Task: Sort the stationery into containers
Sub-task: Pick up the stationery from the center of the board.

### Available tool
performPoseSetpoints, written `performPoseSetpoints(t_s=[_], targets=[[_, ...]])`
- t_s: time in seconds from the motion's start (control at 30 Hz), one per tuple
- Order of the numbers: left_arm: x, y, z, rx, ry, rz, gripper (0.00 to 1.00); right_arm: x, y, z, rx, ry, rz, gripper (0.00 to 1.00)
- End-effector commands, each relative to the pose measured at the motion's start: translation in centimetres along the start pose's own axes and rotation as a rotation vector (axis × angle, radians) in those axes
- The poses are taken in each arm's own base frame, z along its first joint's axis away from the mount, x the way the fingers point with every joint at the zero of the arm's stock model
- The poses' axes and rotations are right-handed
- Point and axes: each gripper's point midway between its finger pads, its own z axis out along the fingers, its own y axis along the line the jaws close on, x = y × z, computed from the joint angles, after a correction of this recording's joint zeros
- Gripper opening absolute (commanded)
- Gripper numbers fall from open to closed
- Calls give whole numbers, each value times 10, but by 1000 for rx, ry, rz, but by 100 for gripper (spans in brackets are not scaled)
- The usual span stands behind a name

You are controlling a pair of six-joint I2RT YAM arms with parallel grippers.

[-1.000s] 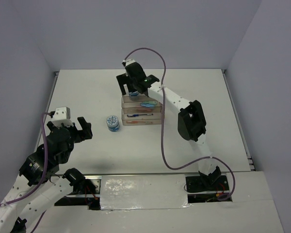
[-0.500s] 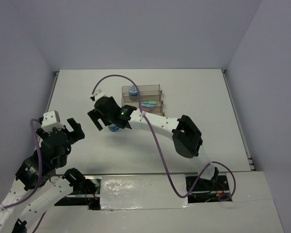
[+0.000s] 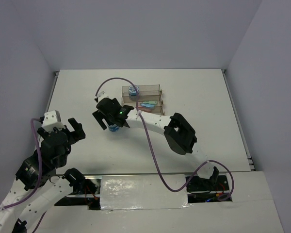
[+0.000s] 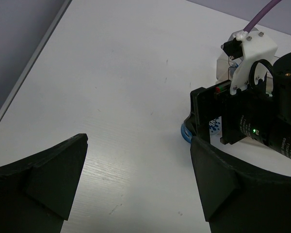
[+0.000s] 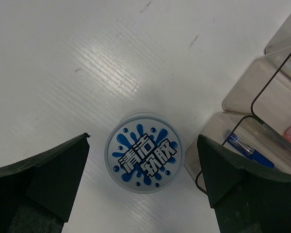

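Observation:
A round blue-white tub stands on the table, left of the clear stepped trays (image 5: 276, 82). My right gripper (image 5: 143, 138) is open, hovers right above this tub and has one finger on each side without touching it. In the top view the right gripper (image 3: 111, 119) covers most of the tub (image 3: 115, 129). A second tub (image 3: 133, 90) sits in the far tray of the rack (image 3: 155, 88). A blue pen (image 5: 245, 145) lies in the near tray. My left gripper (image 3: 76, 131) is open and empty, left of the tub.
The left wrist view shows the right gripper's body (image 4: 254, 121) over the tub's blue edge (image 4: 185, 135), with bare table in front of my left gripper (image 4: 138, 141). A light blue item (image 3: 147, 104) lies in the middle tray. The right arm's purple cable (image 3: 150, 145) loops over the table.
My right gripper has left the far tray, where a tub now sits, and swung left and down over the tub on the table. The left arm has drawn back slightly.

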Motion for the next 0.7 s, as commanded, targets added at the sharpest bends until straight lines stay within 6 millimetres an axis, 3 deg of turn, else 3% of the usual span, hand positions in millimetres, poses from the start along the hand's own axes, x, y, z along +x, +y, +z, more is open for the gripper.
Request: performPoseSetpoints(t_s=[0.0, 0.67], targets=[[-13, -6, -1, 26, -32, -13, 99, -17, 8, 4, -40, -47, 19, 99], [-13, -11, -1, 48, -32, -7, 99, 7, 3, 16, -20, 1, 11, 92]])
